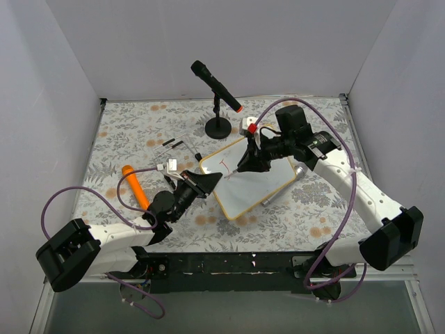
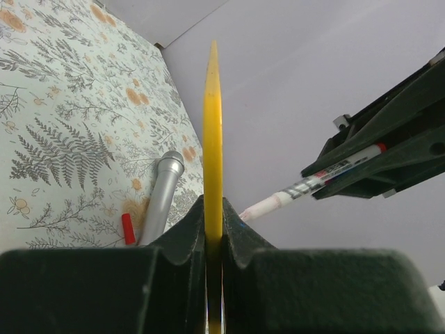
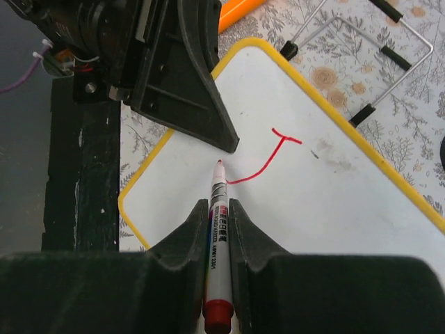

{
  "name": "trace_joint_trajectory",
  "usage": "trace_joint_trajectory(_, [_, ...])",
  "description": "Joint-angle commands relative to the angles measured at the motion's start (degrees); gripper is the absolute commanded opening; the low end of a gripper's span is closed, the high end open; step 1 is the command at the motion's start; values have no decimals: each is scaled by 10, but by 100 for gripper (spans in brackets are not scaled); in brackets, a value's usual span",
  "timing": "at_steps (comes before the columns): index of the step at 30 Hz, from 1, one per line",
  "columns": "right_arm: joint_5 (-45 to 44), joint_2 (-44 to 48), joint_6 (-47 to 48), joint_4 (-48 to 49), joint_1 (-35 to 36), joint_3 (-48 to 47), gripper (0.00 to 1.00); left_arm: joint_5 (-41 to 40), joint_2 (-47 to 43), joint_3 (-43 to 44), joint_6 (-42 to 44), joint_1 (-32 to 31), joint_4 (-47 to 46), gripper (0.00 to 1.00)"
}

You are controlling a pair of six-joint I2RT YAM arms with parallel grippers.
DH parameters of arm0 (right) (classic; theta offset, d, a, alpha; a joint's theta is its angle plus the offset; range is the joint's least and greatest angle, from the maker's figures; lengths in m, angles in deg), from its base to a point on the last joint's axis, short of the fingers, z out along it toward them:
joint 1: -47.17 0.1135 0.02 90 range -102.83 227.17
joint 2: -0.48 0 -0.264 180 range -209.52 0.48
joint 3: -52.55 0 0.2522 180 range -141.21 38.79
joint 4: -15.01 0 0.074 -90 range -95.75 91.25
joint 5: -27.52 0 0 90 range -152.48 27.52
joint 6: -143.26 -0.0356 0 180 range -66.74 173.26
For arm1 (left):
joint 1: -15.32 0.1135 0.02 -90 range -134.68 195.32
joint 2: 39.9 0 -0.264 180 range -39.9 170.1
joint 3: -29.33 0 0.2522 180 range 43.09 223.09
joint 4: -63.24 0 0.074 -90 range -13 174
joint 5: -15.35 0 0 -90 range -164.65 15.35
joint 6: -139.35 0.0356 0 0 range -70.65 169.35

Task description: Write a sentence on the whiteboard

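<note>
The whiteboard has a yellow frame and lies tilted at the table's middle. It bears only a red "J" stroke of the sentence, also seen from above. My left gripper is shut on the board's near left edge, which shows edge-on in the left wrist view between my fingers. My right gripper is shut on a red marker. The marker's tip rests on the board at the lower end of the stroke. The marker also shows in the left wrist view.
A black microphone on a round stand is behind the board. A silver microphone lies under the board's right side, with a red cap beside it. An orange tube and a wire rack lie on the left.
</note>
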Motion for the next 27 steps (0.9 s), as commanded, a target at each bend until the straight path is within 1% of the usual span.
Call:
trace_joint_trajectory(1, [69,-17,-11,-16,-21,-97,1,-4,-33,-5,-4,-3,-84,0])
trace_joint_trajectory(6, [131,7,-21,-13,-79,-107,1,-2,-64,-41,33,-3,-94,0])
trace_joint_trajectory(9, [132,34,-8,-15,-86,-85,1,18,-83,-61,70,2,-109,0])
trace_joint_trajectory(11, [126,42,4,-20,-86,-70,1,55,-90,-69,77,15,-120,0])
trace_joint_trajectory(13, [119,48,11,-21,-86,-60,1,77,-97,-77,74,27,-126,0])
trace_joint_trajectory(15, [123,53,22,-25,-86,-49,1,80,-102,-77,72,30,-121,0])
trace_joint_trajectory(27, [149,65,53,-34,-84,-28,1,75,-111,-73,34,31,-121,0])
